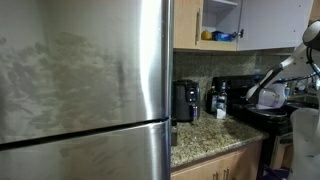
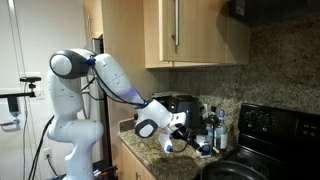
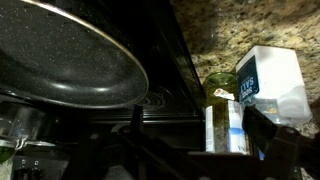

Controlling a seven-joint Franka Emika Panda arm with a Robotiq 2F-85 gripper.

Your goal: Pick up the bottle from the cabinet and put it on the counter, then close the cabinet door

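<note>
The small whitish bottle (image 3: 225,125) with a bluish label stands upright on the speckled counter (image 3: 225,30), beside the black stove top. My gripper (image 3: 200,130) is open, with its dark fingers (image 3: 264,128) on either side of the bottle, which is nearer the right finger. In an exterior view the arm reaches down to the bottle (image 1: 221,110) on the counter (image 1: 205,138). Above, the cabinet (image 1: 224,12) is open and shows its white inside, with the cabinet door (image 1: 186,22) swung out. In an exterior view the gripper (image 2: 180,121) hovers low over the counter (image 2: 150,152).
A black pan (image 3: 70,55) sits on the stove (image 1: 262,112). A white container (image 3: 272,78) stands beside the bottle. A black coffee maker (image 1: 185,100) is on the counter, and the steel fridge (image 1: 85,90) fills the left. Yellow and blue items (image 1: 216,35) lie in the cabinet.
</note>
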